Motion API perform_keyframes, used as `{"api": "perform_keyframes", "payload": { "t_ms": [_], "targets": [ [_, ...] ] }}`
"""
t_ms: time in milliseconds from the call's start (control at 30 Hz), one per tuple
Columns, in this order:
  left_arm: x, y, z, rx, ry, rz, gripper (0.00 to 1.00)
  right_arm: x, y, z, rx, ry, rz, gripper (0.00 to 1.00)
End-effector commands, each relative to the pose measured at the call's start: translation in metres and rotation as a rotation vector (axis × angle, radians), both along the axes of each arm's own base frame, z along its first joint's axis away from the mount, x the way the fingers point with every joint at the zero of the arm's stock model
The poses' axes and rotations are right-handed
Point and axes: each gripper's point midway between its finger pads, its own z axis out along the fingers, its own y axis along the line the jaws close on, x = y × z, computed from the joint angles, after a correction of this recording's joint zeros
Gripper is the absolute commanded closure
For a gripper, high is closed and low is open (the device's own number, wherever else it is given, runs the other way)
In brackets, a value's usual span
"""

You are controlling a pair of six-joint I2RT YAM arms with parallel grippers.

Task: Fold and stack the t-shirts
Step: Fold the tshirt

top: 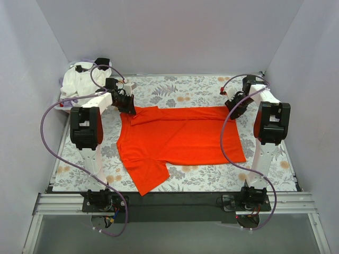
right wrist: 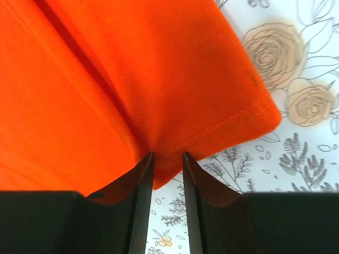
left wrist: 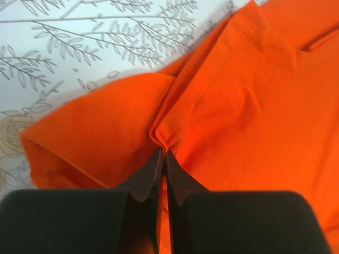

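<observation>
The orange t-shirt (top: 180,140) lies flat on the middle of the floral cloth (top: 180,90). Its long axis runs left to right, with the shoulder end left, the hem right, and one sleeve splayed toward the cloth's near edge. White t-shirts (top: 79,84) are heaped at the cloth's far left corner. The left gripper (left wrist: 161,159), jaws pressed together, pinches a stitched fold. The right gripper (right wrist: 167,156), jaws part open, straddles the hem corner above the cloth's roses.
</observation>
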Motion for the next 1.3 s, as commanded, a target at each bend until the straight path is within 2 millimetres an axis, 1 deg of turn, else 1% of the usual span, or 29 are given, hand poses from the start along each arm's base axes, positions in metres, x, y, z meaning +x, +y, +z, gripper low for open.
{"api": "perform_keyframes", "payload": {
  "t_ms": [0,33,133,167,200,267,300,333,400,433,500,533,567,667,700,733,767,833,867,933,967,1000,1033,1067,1133,1167,1200,1233,1267],
  "targets": [
    [-0.016,-0.012,0.051,-0.060,-0.082,-0.079,1.00,-0.006,-0.001,0.019,-0.021,-0.038,0.033,0.66],
    [-0.021,-0.014,0.062,-0.069,-0.101,-0.095,1.00,-0.008,-0.004,0.017,-0.034,-0.033,0.037,0.66],
    [-0.043,-0.020,0.067,-0.094,-0.111,-0.153,1.00,-0.012,-0.009,0.013,-0.062,-0.021,0.040,0.66],
    [-0.049,-0.021,0.078,-0.093,-0.137,-0.170,1.00,-0.013,-0.013,0.011,-0.079,-0.018,0.038,0.67],
    [-0.060,-0.023,0.074,-0.094,-0.129,-0.201,1.00,-0.014,-0.015,0.010,-0.084,-0.014,0.039,0.67],
    [-0.079,-0.024,0.076,-0.089,-0.117,-0.241,1.00,-0.015,-0.021,0.008,-0.103,-0.009,0.036,0.67],
    [-0.085,-0.022,0.072,-0.074,-0.122,-0.269,1.00,-0.016,-0.022,0.007,-0.104,-0.007,0.036,0.68],
    [-0.098,-0.020,0.064,-0.068,-0.096,-0.286,1.00,-0.015,-0.024,0.007,-0.106,-0.009,0.034,0.68],
    [-0.118,-0.019,0.059,-0.056,-0.073,-0.334,1.00,-0.016,-0.029,0.008,-0.113,-0.012,0.032,0.68],
    [-0.133,-0.017,0.048,-0.048,-0.056,-0.377,1.00,-0.018,-0.031,0.007,-0.116,-0.007,0.032,0.68],
    [-0.150,-0.017,0.042,-0.018,-0.066,-0.444,1.00,-0.020,-0.034,0.006,-0.118,-0.005,0.033,0.68],
    [-0.162,-0.013,0.030,0.010,-0.053,-0.473,0.99,-0.022,-0.035,0.004,-0.118,0.001,0.034,0.68],
    [-0.167,-0.013,0.025,0.026,-0.055,-0.490,0.91,-0.023,-0.035,0.005,-0.119,0.000,0.037,0.68],
    [-0.173,-0.006,0.016,0.077,-0.058,-0.503,0.76,-0.026,-0.035,0.007,-0.120,-0.006,0.052,0.68],
    [-0.172,-0.005,0.015,0.083,-0.058,-0.501,0.74,-0.027,-0.034,0.008,-0.117,-0.005,0.054,0.68],
    [-0.167,-0.006,0.021,0.084,-0.072,-0.496,0.72,-0.025,-0.032,0.011,-0.105,-0.015,0.057,0.67],
    [-0.164,-0.009,0.025,0.069,-0.084,-0.499,0.68,-0.024,-0.030,0.014,-0.095,-0.024,0.055,0.67],
    [-0.157,-0.016,0.038,0.033,-0.110,-0.497,0.64,-0.022,-0.025,0.021,-0.067,-0.039,0.052,0.67],
    [-0.148,-0.023,0.050,-0.004,-0.132,-0.480,0.63,-0.021,-0.023,0.027,-0.061,-0.054,0.051,0.67],
    [-0.133,-0.030,0.055,-0.018,-0.149,-0.450,0.63,-0.019,-0.020,0.034,-0.041,-0.067,0.039,0.67],
    [-0.122,-0.033,0.064,-0.035,-0.143,-0.386,0.63,-0.017,-0.019,0.039,-0.035,-0.076,0.034,0.67],
    [-0.111,-0.032,0.066,-0.023,-0.146,-0.328,0.64,-0.016,-0.018,0.043,-0.027,-0.085,0.028,0.68],
    [-0.090,-0.031,0.071,-0.010,-0.197,-0.274,0.65,-0.013,-0.014,0.047,-0.005,-0.096,0.024,0.69],
    [-0.078,-0.029,0.068,0.000,-0.199,-0.227,0.66,-0.012,-0.011,0.051,0.012,-0.098,-0.001,0.69],
    [-0.041,-0.022,0.079,0.032,-0.243,-0.094,0.67,-0.002,-0.006,0.062,0.043,-0.122,-0.026,0.71],
    [-0.031,-0.020,0.071,0.038,-0.226,-0.059,0.67,0.002,-0.005,0.062,0.052,-0.118,-0.045,0.71],
    [-0.013,-0.019,0.082,0.039,-0.250,-0.013,0.67,0.010,-0.005,0.068,0.062,-0.132,-0.074,0.72],
    [-0.002,-0.015,0.080,0.063,-0.257,0.030,0.67,0.013,-0.003,0.068,0.064,-0.128,-0.091,0.73],
    [0.009,-0.010,0.067,0.086,-0.232,0.070,0.68,0.018,-0.004,0.063,0.064,-0.119,-0.106,0.74]
  ]
}}
